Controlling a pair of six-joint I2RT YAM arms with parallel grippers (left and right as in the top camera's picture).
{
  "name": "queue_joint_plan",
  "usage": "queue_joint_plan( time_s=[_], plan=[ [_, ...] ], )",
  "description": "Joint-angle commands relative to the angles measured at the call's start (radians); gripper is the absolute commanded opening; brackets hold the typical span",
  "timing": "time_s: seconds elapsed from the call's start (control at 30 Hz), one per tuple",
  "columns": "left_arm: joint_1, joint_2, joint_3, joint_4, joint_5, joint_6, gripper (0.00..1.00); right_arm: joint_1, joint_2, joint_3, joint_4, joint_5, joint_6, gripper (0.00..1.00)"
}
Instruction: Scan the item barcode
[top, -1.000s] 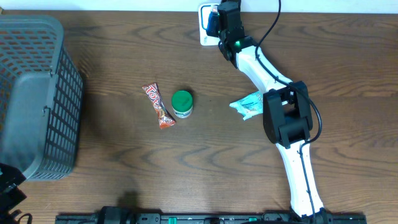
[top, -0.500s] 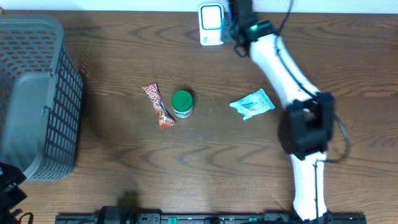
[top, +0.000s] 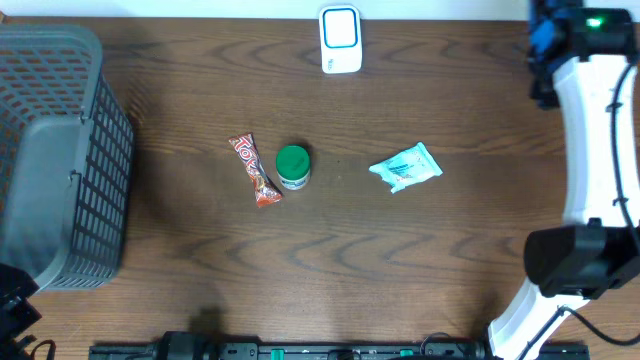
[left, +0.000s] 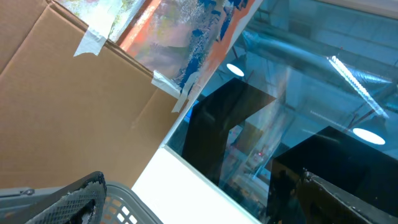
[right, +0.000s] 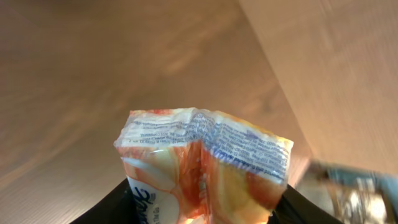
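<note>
An orange and white snack packet (right: 205, 162), the item, fills the right wrist view with fine blue print along its top edge. My right gripper (right: 205, 208) is shut on its lower part, a dark finger on each side. Overhead, that gripper (top: 545, 45) hangs at the table's far right back corner, and the packet itself does not show there. The white scanner (top: 340, 40) with its blue face stands at the back centre, well left of that gripper. My left gripper (left: 199, 186) stands open with nothing in it, tilted up towards a wall and ceiling.
On the table lie a red candy bar (top: 255, 170), a green-lidded jar (top: 293, 167) and a pale blue packet (top: 406, 167). A grey basket (top: 60, 150) fills the left side, and its rim (left: 121, 208) shows below the left gripper.
My right arm has swung from in front of the scanner to the far right back corner, carrying the packet. The items on the table and the left arm have not moved.
</note>
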Motion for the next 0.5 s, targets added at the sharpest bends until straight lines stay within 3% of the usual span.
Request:
queue_joint_plan(
  time_s=[0.0, 0.47],
  plan=[
    [0.004, -0.002, -0.006, 0.009, -0.002, -0.014, 0.98, -0.118, 0.019, -0.062, 0.028, 0.061, 0.132, 0.51],
    [0.004, -0.002, -0.006, -0.015, -0.002, -0.077, 0.98, -0.571, 0.019, -0.547, 0.493, -0.079, 0.133, 0.49]
  ],
)
